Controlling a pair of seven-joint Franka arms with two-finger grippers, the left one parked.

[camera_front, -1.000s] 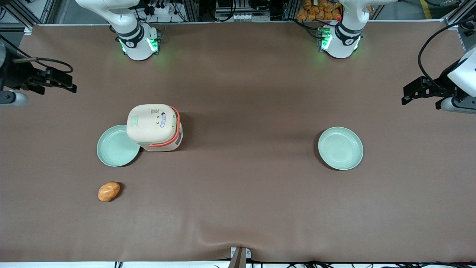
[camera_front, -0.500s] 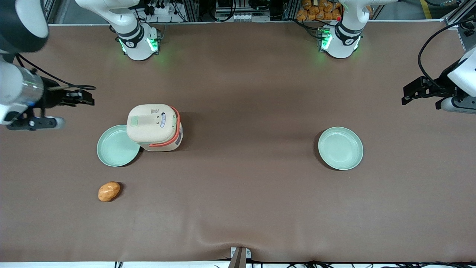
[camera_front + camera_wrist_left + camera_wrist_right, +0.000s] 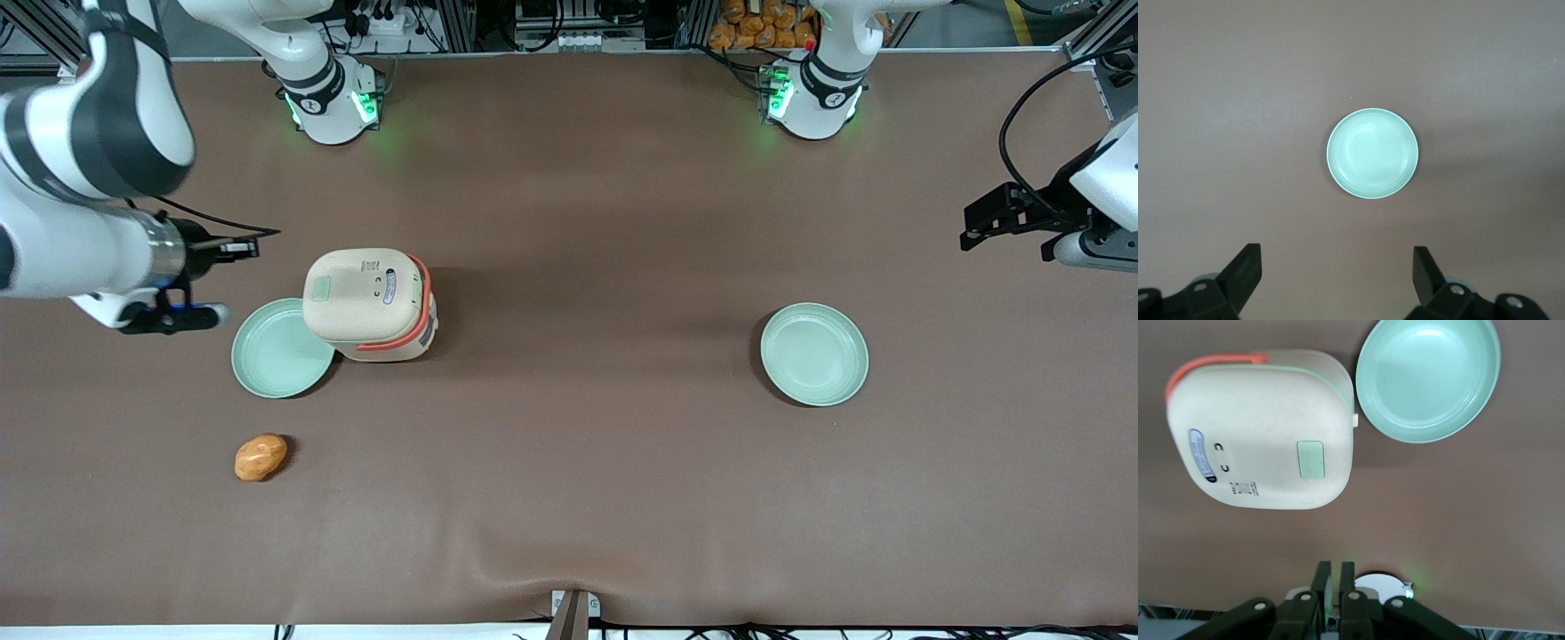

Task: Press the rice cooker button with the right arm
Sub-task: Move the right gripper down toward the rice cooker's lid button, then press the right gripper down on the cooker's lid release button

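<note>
My gripper (image 3: pixel 252 243) hangs in the air near the rice cooker (image 3: pixel 369 304), toward my own end of the table, fingers (image 3: pixel 1322 581) pinched together with nothing between them. The cooker sits upright and shut on the brown table (image 3: pixel 587 444), its pale green button (image 3: pixel 1311 459) showing on the cream lid, untouched. A green plate (image 3: pixel 277 351) lies right against the cooker. A small orange lump (image 3: pixel 260 457) rests nearer the front camera.

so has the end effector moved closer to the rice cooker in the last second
Yes. In the front view the end effector has travelled from the table's working-arm end toward the rice cooker, and its shut fingers now hang just short of it, not yet over the button.
</note>
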